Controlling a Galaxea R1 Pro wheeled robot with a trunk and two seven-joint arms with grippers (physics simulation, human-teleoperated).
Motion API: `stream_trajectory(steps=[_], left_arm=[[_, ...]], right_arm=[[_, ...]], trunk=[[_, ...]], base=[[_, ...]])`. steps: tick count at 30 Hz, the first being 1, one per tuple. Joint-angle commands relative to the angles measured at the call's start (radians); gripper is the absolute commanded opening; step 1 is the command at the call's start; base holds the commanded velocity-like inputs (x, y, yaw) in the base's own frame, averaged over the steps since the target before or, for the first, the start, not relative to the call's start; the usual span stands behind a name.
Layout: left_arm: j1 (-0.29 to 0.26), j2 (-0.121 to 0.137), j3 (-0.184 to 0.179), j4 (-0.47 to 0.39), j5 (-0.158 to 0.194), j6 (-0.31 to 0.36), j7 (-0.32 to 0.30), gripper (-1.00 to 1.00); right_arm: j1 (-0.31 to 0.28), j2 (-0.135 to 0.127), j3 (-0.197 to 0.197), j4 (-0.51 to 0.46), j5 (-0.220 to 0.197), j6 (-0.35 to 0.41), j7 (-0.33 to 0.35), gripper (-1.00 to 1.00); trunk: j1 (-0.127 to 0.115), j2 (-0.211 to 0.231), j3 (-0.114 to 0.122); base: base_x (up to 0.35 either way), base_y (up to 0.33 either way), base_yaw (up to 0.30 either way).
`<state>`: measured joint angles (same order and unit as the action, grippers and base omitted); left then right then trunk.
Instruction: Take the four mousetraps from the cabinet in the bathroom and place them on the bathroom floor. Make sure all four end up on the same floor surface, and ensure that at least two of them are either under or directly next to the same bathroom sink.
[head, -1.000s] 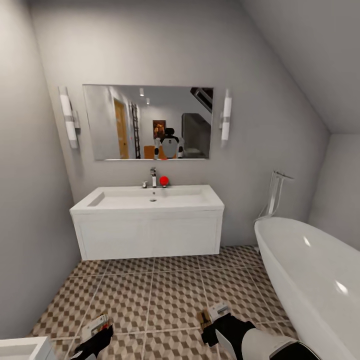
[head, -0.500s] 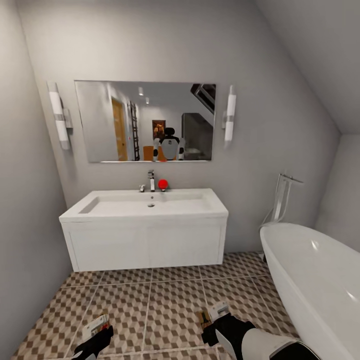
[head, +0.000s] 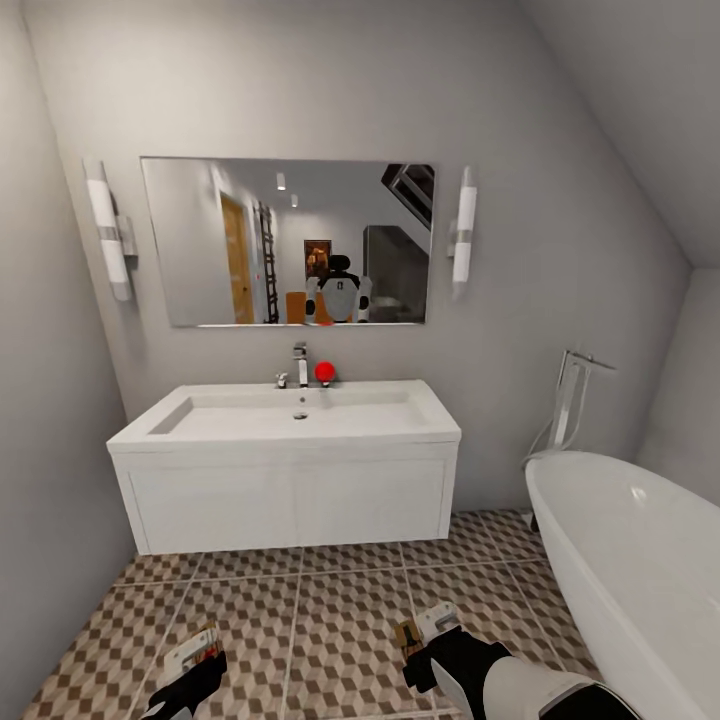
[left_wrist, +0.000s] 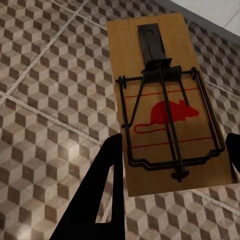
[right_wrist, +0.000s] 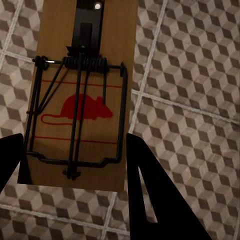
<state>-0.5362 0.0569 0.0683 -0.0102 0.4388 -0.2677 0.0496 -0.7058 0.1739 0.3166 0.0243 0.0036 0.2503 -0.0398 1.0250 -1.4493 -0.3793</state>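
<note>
**Two grippers, each carrying a mousetrap, before the bathroom sink**

Head view. The left gripper (head: 195, 655) and right gripper (head: 425, 635) are held low over the bathroom floor (head: 340, 610), a surface of brown, beige and cream cube-pattern tiles with pale grout lines. A small tan mousetrap (head: 205, 645) sits at the left gripper's tip and a second mousetrap (head: 407, 636) at the right gripper's tip; both are above the tiles, not resting on them. Straight ahead stands the sink (head: 290, 415), a white basin with a chrome tap (head: 300, 362) and a round red object (head: 325, 372) just beside the tap. The basin sits on a white vanity unit (head: 290, 495) against the wall. Above it hangs a mirror (head: 290, 240) flanked by two wall lights (head: 108, 240). A white bathtub (head: 640, 570) occupies the right side.

Left wrist view. The dark fingers (left_wrist: 100, 190) close against the two long edges of the wooden board, gripping it between them; the wire spring and red mouse print face the camera, with floor tiles behind.

Right wrist view. The fingers (right_wrist: 150, 195) likewise clamp the long edges of the other board, printed side toward the camera, tiles beneath.
</note>
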Motion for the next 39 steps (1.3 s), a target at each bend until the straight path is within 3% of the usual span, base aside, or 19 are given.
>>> stream_trajectory(steps=[1, 15, 39], left_arm=[[-0.001, 0.0, 0.007, 0.0, -0.009, -0.002, 0.006, -1.0], [-0.001, -0.001, 0.007, 0.0, -0.009, -0.001, 0.007, -1.0], [-0.001, 0.0, 0.007, 0.001, -0.008, -0.002, 0.006, -1.0]], right_arm=[[-0.001, 0.001, 0.004, 0.002, -0.004, 0.001, 0.0, -1.0], [-0.001, 0.001, 0.004, 0.002, -0.004, 0.001, 0.004, -1.0], [-0.001, 0.001, 0.004, 0.002, -0.004, 0.0, 0.002, -1.0]], trunk=[[0.0, -0.001, -0.001], [0.0, -0.001, -0.001], [0.0, -0.001, -0.001]], base=[[0.017, 0.0, 0.011], [0.014, -0.002, 0.117], [0.195, -0.12, 0.003]])
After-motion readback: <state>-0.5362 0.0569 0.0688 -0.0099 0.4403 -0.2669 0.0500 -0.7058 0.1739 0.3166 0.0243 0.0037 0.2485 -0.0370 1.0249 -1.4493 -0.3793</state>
